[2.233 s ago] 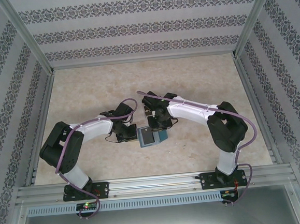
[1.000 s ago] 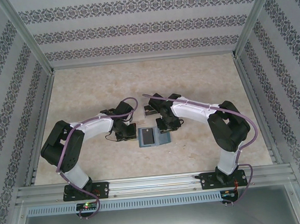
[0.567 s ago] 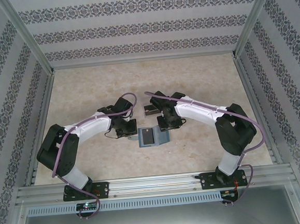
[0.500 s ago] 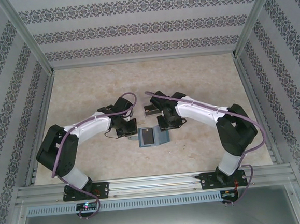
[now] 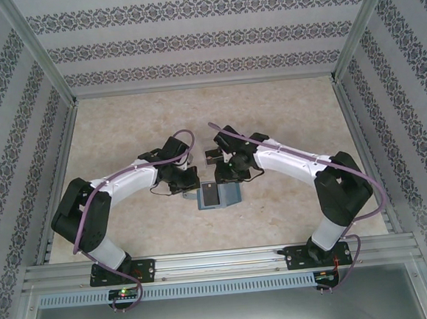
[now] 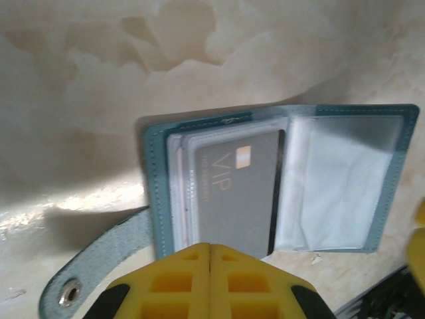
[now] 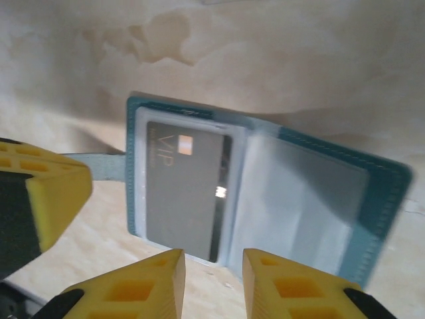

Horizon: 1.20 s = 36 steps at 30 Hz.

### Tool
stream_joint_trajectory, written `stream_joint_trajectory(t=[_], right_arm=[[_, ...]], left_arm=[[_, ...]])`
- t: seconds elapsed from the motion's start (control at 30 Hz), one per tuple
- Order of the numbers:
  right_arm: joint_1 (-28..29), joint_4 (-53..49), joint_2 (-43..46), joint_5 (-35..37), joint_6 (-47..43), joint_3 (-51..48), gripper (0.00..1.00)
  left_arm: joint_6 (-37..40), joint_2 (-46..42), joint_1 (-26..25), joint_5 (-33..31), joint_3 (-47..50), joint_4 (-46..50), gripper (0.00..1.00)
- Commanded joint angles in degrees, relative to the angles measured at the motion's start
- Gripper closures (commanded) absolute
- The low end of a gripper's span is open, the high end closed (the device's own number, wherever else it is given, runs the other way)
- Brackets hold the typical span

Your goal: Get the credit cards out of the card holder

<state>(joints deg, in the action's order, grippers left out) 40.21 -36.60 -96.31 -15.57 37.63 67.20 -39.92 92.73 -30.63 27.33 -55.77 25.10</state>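
Card holder [image 6: 156, 193] open; left tool [image 6: 210, 247] clenched, right tool [image 7: 214, 266] parted, empty. I'd pinch grey card's [image 7: 186, 193] edge squarely.

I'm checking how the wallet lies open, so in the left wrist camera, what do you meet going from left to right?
snap strap → card holder, its teal left edge → grey VIP card → clear pocket
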Motion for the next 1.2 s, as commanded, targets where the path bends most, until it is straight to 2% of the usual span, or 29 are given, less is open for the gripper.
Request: stream_joint_trajectory(t=[0.0, 0.47, 0.73, 1.17], right_arm=[[-1.0, 6.2, -2.2, -5.8, 3.0, -2.6, 0.70], [-3.0, 14.5, -4.1, -9.1, 6.2, -8.1, 0.76], [-2.9, 17.3, -5.5, -11.6, 7.7, -8.5, 0.76], [-3.0, 17.9, -8.0, -12.3, 7.7, -8.1, 0.76]], left_arm=[[-1.6, 1.9, -0.3, 2.2, -1.8, -3.2, 0.98], [-2.3, 8.0, -2.3, 3.8, -3.3, -5.4, 1.00], [-0.2, 9.8, -2.3, 1.8, -4.4, -0.7, 1.00], [0.2, 9.9, -2.3, 1.6, -4.3, -0.2, 1.00]])
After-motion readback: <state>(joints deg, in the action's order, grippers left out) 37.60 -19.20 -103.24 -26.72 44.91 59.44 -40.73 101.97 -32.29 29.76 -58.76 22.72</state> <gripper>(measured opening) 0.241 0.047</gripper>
